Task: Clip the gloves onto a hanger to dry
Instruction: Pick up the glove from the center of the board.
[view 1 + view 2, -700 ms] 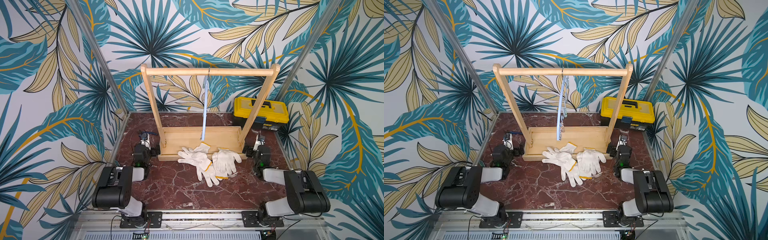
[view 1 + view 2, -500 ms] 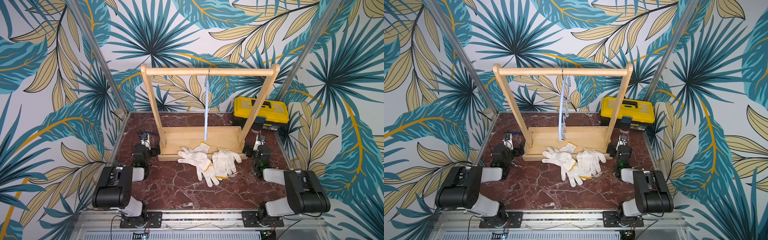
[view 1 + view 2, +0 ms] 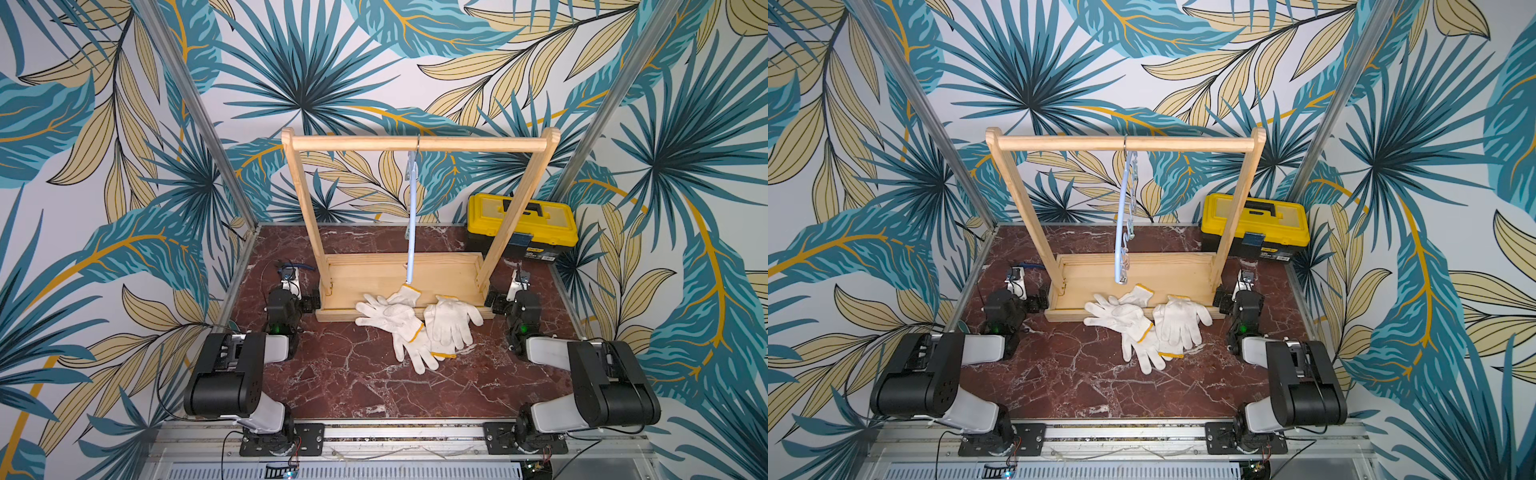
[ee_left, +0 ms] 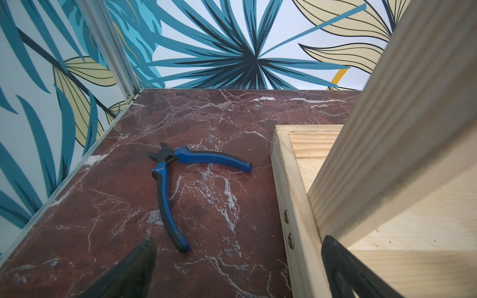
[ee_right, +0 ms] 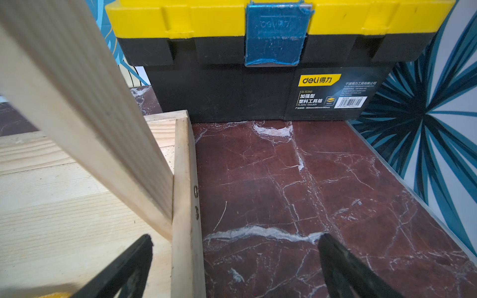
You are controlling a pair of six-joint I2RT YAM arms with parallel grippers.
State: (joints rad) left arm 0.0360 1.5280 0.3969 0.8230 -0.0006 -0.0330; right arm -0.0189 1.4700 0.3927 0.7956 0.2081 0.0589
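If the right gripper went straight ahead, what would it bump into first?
Probably the toolbox, straight ahead of the right gripper. The rack post is close beside it, though, and might snag it first.

Teal and beige leaf-patterned walls enclose a red marble table. A wooden rack stands on it, a yellow toolbox behind its right post, blue pliers at its left.

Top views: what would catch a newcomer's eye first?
A heap of white gloves lies against the front edge of the wooden rack, mid-table. A pale-blue hanger dangles edge-on from the rack's rail, with no glove clipped on. A yellow toolbox sits behind the rack's right post.
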